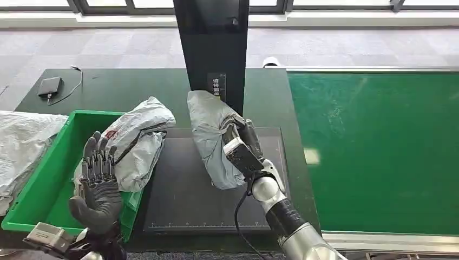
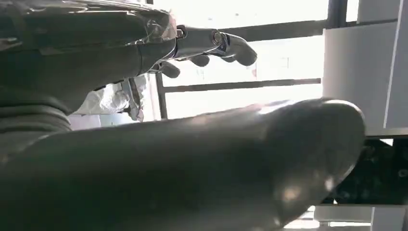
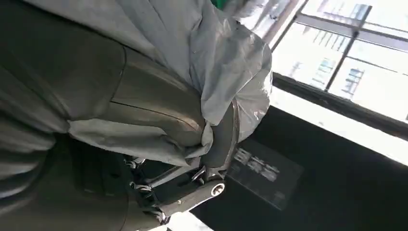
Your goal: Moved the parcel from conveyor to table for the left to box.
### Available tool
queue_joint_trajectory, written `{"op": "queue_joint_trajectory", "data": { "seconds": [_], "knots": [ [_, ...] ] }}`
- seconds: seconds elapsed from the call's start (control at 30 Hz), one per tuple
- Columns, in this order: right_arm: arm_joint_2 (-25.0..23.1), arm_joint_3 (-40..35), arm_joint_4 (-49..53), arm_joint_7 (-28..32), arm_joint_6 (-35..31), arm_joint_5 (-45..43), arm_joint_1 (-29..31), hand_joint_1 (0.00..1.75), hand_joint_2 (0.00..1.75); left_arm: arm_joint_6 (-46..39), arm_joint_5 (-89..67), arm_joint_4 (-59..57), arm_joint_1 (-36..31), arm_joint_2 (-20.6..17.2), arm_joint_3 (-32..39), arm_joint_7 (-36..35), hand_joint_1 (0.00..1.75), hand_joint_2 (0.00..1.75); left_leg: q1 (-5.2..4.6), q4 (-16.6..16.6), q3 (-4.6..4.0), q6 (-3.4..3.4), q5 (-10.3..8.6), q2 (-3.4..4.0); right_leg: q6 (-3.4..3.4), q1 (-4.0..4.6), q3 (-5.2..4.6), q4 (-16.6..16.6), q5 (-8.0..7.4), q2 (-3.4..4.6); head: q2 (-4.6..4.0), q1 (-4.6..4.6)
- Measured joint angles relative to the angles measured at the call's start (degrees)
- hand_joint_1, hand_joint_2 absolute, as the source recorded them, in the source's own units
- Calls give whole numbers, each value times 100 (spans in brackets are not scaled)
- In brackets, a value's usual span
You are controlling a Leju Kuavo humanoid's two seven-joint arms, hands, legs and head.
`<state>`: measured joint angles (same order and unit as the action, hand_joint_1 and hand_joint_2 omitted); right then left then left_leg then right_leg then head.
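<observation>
Your right hand [image 1: 244, 142] grips the grey parcel [image 1: 212, 135], which is held above the dark mat [image 1: 184, 195] on the worktop [image 1: 124, 86]. Your left hand [image 1: 98, 181] hovers open over the green bin [image 1: 43, 184], beside another bag [image 1: 139, 142].

Bright daylight from the windows [image 3: 346, 67] blows out both wrist views; nearby surfaces blur.
</observation>
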<state>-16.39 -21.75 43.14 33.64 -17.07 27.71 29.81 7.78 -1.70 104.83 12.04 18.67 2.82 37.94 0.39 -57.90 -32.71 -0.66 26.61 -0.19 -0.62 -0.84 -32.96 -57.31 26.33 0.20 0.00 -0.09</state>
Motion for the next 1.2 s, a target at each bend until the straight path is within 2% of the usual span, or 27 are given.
{"op": "queue_joint_trajectory", "data": {
  "seconds": [0.1,0.13,0.17,0.2,0.3,0.57,0.6,0.73,0.97,1.03,1.13,1.2],
  "knots": [
    [0,0,-334,-26,55,-4,-20,175,175,33,0,-42,-4,0,-2,-24,0,0,0,0,-1,0,0,0,0,0,-2,0,0,0,0,0],
    [0,0,-400,-22,70,-7,-33,106,175,39,0,-48,-5,0,-2,-24,0,0,0,0,-2,0,0,0,0,0,-3,0,0,0,-2,0],
    [0,0,-467,-19,70,-7,-47,5,175,48,0,-57,-6,0,-2,-26,0,0,0,0,-2,0,0,0,0,0,-3,0,0,1,0,0],
    [0,0,-517,-17,74,-5,-60,0,175,55,0,-66,-7,0,-2,-28,0,0,0,0,-2,0,0,0,0,0,-3,0,0,1,0,0],
    [0,0,-555,-48,282,145,-147,0,175,55,0,-66,-6,0,-7,-31,0,0,0,0,-2,0,0,0,0,0,-3,0,0,2,0,0],
    [2,0,-126,-343,190,610,-547,0,175,-92,-9,11,7,4,-15,-72,0,0,0,0,-3,0,1,0,0,0,-3,0,1,0,0,0],
    [2,0,-83,-356,227,606,-571,0,0,-140,-11,18,8,4,-17,-72,0,0,0,0,-3,0,1,0,0,0,-3,0,0,0,0,0],
    [22,0,281,-297,908,314,-849,0,0,-777,-105,37,12,7,-53,-256,0,0,0,0,0,0,0,0,0,0,-1,1,0,0,0,0],
    [153,0,1421,17,1890,-362,-1730,0,0,-2653,-1088,-52,25,4,-347,-492,0,0,0,0,-5,1,4,0,0,-1,-6,5,2,-1,0,0],
    [190,0,1630,124,2080,-508,-1836,0,0,-2767,-1215,-133,-9,-2,-452,-498,0,0,-1,0,-2,0,5,4,0,-1,-8,9,1,4,0,-2],
    [321,2,2467,501,2722,-927,-2318,0,0,-2564,-1215,-475,-120,-61,-735,-413,0,0,-1,-1,-8,4,5,-10,-5,-1,-1,10,4,-14,0,2],
    [374,2,2934,514,2957,-1014,-2494,0,0,-2503,-1215,-658,-192,-94,-896,-374,0,0,-2,-1,-5,3,6,12,2,-2,-7,9,-2,1,0,-2]
  ]
}}
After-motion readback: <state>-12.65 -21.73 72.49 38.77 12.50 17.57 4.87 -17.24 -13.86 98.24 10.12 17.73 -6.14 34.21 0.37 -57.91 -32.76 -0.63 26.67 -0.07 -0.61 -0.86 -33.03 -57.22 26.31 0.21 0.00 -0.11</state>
